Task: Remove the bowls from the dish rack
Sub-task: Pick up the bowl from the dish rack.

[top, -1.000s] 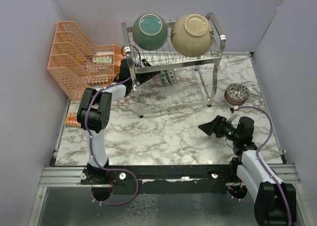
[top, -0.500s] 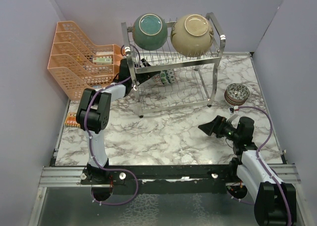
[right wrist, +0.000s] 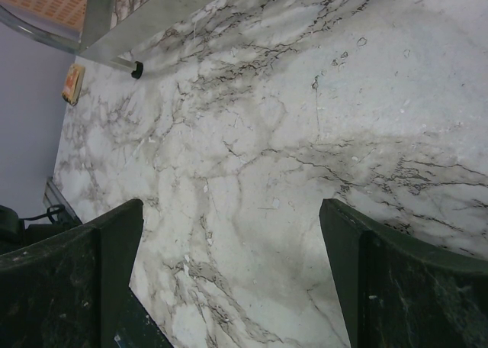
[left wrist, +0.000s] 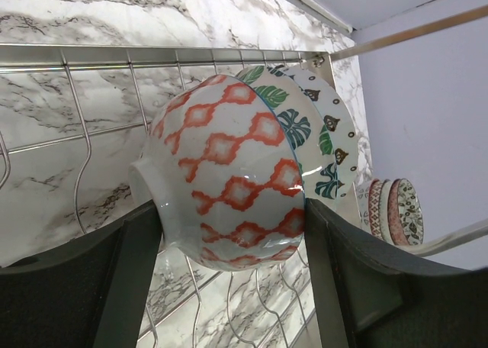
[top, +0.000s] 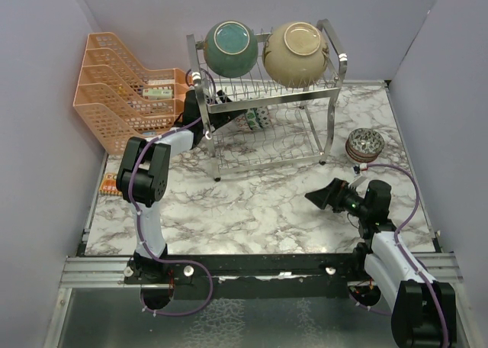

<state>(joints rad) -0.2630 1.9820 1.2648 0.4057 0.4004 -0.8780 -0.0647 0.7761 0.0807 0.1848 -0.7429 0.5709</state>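
A teal bowl (top: 231,49) and a cream bowl (top: 296,54) lie on their sides on the top tier of the silver dish rack (top: 333,96). Small patterned bowls (top: 257,117) stand on edge in the lower tier. My left gripper (top: 241,119) reaches into that tier from the left. In the left wrist view my left gripper (left wrist: 232,211) is shut on a white bowl with red diamonds (left wrist: 229,172), one finger at its foot, the other at its rim. A leaf-patterned bowl (left wrist: 305,127) leans behind it. My right gripper (top: 314,196) hangs open over bare marble (right wrist: 229,211).
A stack of small patterned bowls (top: 364,144) sits on the table right of the rack, and shows in the left wrist view too (left wrist: 393,211). An orange mesh organiser (top: 122,96) stands at the back left. A small card (top: 110,184) lies at the left edge.
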